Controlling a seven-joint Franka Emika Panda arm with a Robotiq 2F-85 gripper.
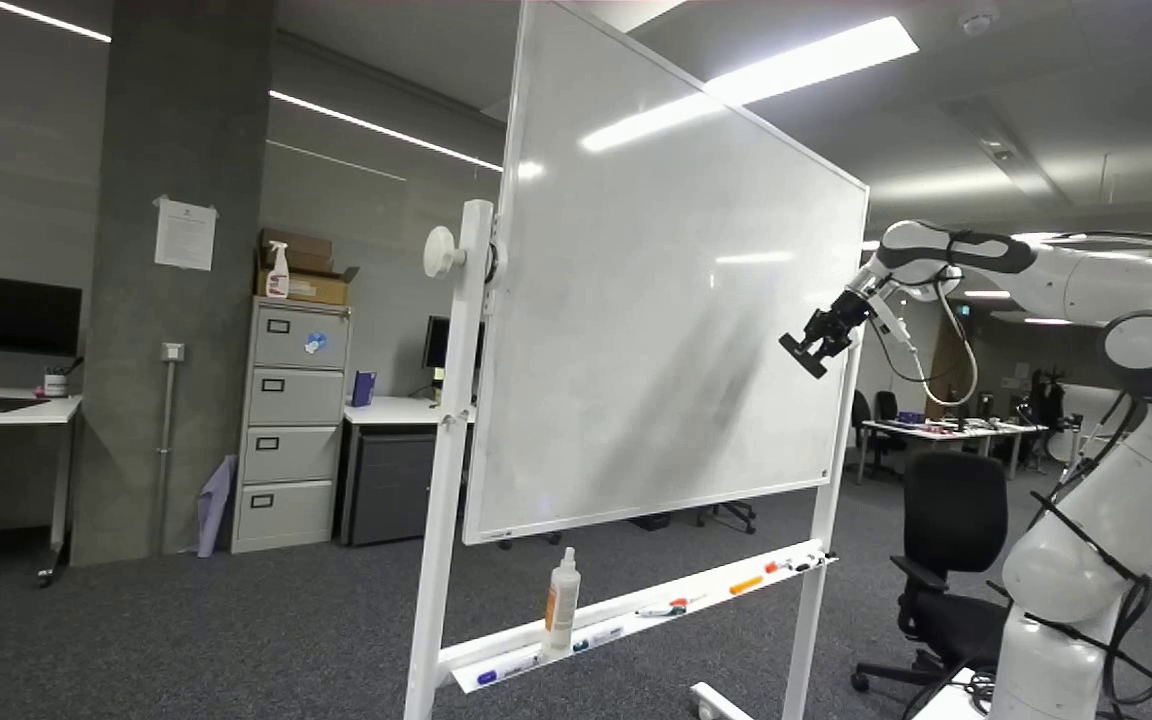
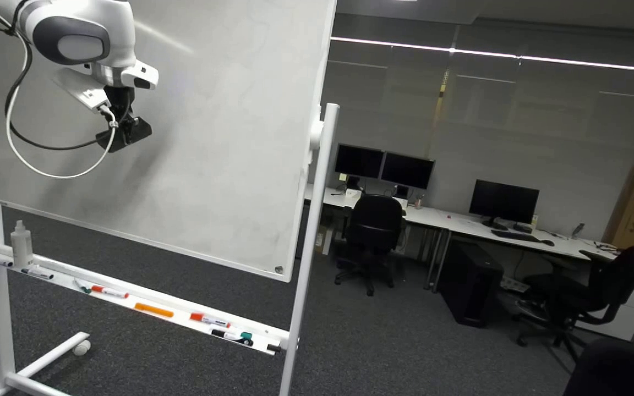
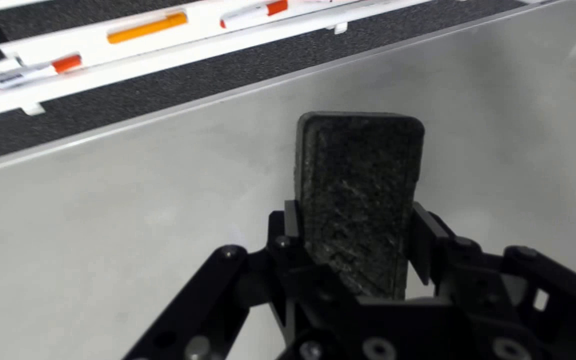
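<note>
Gripper (image 3: 358,230): black, two-fingered, clamped on a black block (image 3: 360,170), one finger to each long side.

Black block: oblong, corners rounded, broad face flat. Surface dark, rough-looking and mottled, with paler scuffs and streaks gathered toward the lower half in the wrist view; a slim, greyer side wall shows along the left there. Far end juts past the fingertips; near end hidden behind the gripper. In an exterior view it reads as a short dark bar, tilted, set crosswise at the tip of the tool. Location: before the whiteboard (image 1: 656,300); from where I stand I cannot tell whether the two touch.

Arm (image 1: 1116,285): white, grey at the joints, reaching toward the whiteboard.

Whiteboard: pale-framed, face smudged grey, shadowed below the tool; mounted on a white stand (image 1: 444,500).

Tray (image 2: 181,313): white, below the whiteboard. Carries an orange marker (image 2: 153,309), two red-and-white markers (image 2: 113,292) and an upright bottle (image 1: 562,605) with an orange label.

Beyond: black office chair (image 1: 956,530); grey filing cabinet (image 1: 294,400).
</note>
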